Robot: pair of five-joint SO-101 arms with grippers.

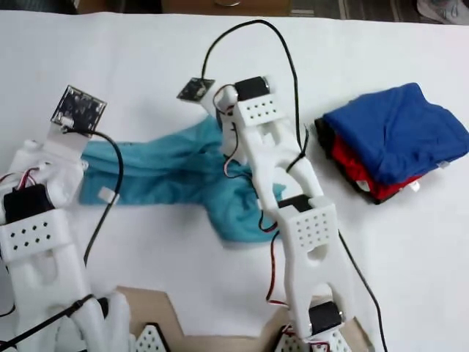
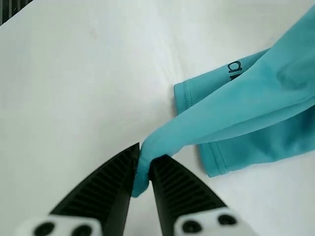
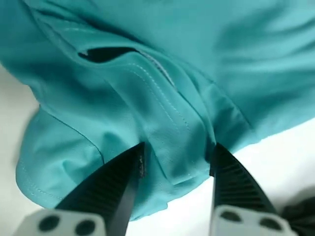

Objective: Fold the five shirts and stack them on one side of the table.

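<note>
A teal shirt (image 1: pixel 176 183) lies rumpled and stretched across the middle of the white table (image 1: pixel 132 59). My left gripper (image 2: pixel 142 169) is shut on a pinched corner of the teal shirt (image 2: pixel 256 98), lifting it off the table at the shirt's left end. The left arm (image 1: pixel 40 198) stands at the table's left. My right gripper (image 3: pixel 177 160) is open and straddles a thick fold of the teal shirt (image 3: pixel 147 73), fabric filling the gap between its fingers. The right arm (image 1: pixel 282 183) reaches over the shirt's far right part.
A stack of folded shirts sits at the right side: blue (image 1: pixel 399 132) on top, red (image 1: pixel 352 165) under it, a black one (image 1: pixel 326 136) at the bottom. Brown cardboard (image 1: pixel 146 312) lies at the near edge. Black cables (image 1: pixel 289 66) loop over the table.
</note>
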